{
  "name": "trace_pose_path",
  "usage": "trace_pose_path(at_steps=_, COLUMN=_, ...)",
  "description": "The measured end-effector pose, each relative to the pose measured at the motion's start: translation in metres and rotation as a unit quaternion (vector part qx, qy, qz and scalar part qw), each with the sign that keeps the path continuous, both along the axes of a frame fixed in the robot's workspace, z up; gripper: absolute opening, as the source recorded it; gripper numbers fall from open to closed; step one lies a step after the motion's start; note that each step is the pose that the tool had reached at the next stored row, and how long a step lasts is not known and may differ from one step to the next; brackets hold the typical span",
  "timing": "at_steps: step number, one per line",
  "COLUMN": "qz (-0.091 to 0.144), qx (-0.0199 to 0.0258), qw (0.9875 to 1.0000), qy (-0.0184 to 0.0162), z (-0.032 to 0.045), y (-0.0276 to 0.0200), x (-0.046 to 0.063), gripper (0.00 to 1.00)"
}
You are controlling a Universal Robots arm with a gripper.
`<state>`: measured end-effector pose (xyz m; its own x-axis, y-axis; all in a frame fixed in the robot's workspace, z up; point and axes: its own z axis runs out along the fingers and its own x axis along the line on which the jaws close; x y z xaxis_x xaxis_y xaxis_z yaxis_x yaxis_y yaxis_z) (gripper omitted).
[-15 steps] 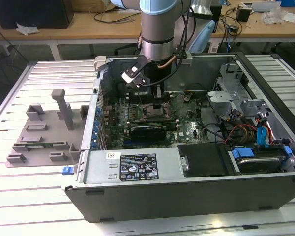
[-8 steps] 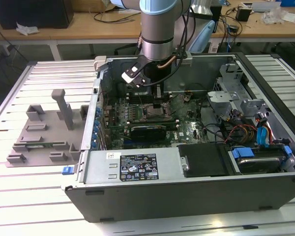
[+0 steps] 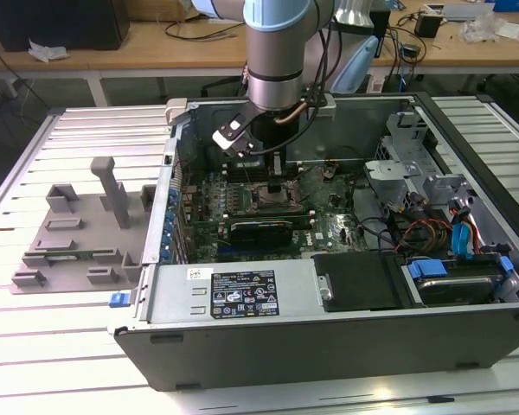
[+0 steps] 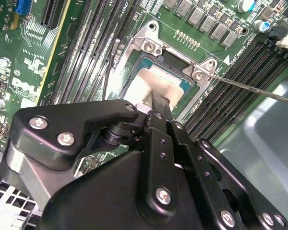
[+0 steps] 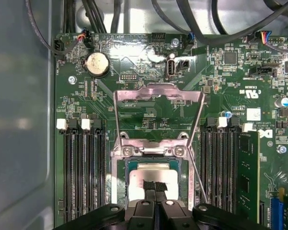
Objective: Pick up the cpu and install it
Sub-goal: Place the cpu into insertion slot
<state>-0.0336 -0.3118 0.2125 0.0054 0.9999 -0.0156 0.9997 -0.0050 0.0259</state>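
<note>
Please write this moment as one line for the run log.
gripper: jaws shut, tips at cpu top | cpu: in motherboard socket | load plate: raised open | place: inside computer case

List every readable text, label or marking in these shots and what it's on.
On the computer case, the white sticker: print and symbols, too small to read.
On the circuit board, white lettering in the first wrist view: too small to quote reliably.
On the cpu: no readable print.
</note>
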Motion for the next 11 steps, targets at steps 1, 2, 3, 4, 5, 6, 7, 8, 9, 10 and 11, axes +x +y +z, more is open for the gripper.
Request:
trace_pose_path(at_steps=1, qz=0.0, qx=0.0, qw=1.0, qy=0.0, z=-0.001, y=0.0, x=0.0, gripper=0.11)
trace_pose_path(at_steps=2, qz=0.0, qx=0.0, qw=1.0, qy=0.0, z=-0.0019, y=0.0, x=0.0, gripper=0.11)
trace_pose_path(at_steps=3, qz=0.0, qx=0.0, qw=1.0, qy=0.0, z=-0.0027, y=0.0, x=0.0, gripper=0.11)
trace_pose_path(at_steps=4, qz=0.0, qx=0.0, qw=1.0, qy=0.0, z=-0.0034, y=0.0, x=-0.0001, gripper=0.11)
trace_pose_path(at_steps=5, qz=0.0, qx=0.0, qw=1.0, qy=0.0, z=-0.005, y=0.0, x=0.0, gripper=0.11)
trace_pose_path(at_steps=6, qz=0.0, qx=-0.0001, qw=1.0, qy=0.0, z=-0.0063, y=0.0, x=0.0, gripper=0.11)
trace_pose_path(at_steps=7, qz=0.0, qx=-0.0002, qw=1.0, qy=0.0001, z=-0.0064, y=-0.0001, x=-0.0001, gripper=0.11)
trace_pose_path(at_steps=8, qz=0.0, qx=-0.0002, qw=1.0, qy=0.0001, z=-0.0064, y=-0.0001, x=-0.0001, gripper=0.11)
trace_pose_path(at_steps=9, qz=0.0, qx=0.0001, qw=1.0, qy=-0.0001, z=-0.007, y=0.0, x=0.0, gripper=0.11)
trace_pose_path(at_steps=10, qz=0.0, qx=0.0, qw=1.0, qy=0.0, z=-0.0076, y=0.0, x=0.0, gripper=0.11)
trace_pose_path(at_steps=11, qz=0.0, qx=-0.0003, qw=1.0, qy=0.0002, z=-0.0083, y=-0.0001, x=-0.0001, gripper=0.11)
